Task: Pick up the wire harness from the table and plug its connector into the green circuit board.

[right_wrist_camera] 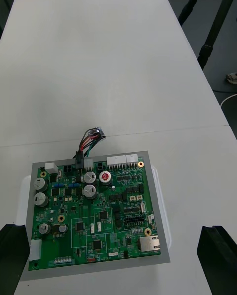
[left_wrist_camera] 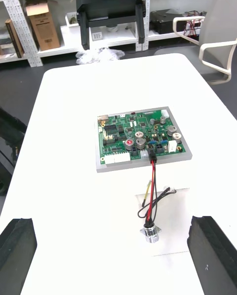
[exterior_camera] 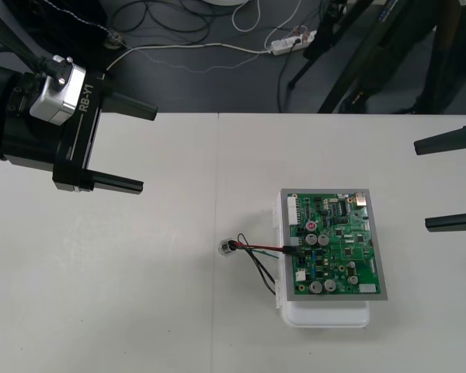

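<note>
The green circuit board [exterior_camera: 334,242] sits on its white base [exterior_camera: 326,315] at the table's centre right. The harness's black plug [exterior_camera: 295,247] is seated in a connector on the board's left edge. Its red, black and green wires [exterior_camera: 260,252] trail left over the table to the round metal socket [exterior_camera: 227,247]. My left gripper [exterior_camera: 136,148] hovers open at the upper left, far from the harness. My right gripper [exterior_camera: 450,183] is open at the right edge. In the wrist views the plug [right_wrist_camera: 79,156] [left_wrist_camera: 152,155] stands in the board [right_wrist_camera: 94,211] [left_wrist_camera: 140,139], and the socket [left_wrist_camera: 150,233] lies ahead of the left fingers [left_wrist_camera: 19,245].
A seam [exterior_camera: 217,233] runs down the table between its two halves. Cables and a power strip [exterior_camera: 291,43] lie on the dark floor beyond the far edge. Bare table [exterior_camera: 101,295] spreads left of and in front of the harness.
</note>
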### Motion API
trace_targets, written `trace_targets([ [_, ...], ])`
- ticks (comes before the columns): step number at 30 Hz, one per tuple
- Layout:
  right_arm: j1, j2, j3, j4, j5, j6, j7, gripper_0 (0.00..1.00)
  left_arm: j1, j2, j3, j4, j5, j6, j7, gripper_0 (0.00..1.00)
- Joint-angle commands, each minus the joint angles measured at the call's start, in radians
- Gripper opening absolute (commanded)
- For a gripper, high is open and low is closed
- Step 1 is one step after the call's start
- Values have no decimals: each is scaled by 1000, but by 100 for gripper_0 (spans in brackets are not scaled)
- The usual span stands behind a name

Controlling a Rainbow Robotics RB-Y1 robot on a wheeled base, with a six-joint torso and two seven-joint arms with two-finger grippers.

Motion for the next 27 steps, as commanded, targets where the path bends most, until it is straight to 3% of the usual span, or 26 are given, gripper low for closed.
trace_targets([
  [1,-27,9,12,-21,3,-3,51,100,-28,37,-8,-18,-5,45,28,90],
  [27,-27,9,12,-21,3,-3,51,100,-28,37,-8,-18,-5,45,28,90],
])
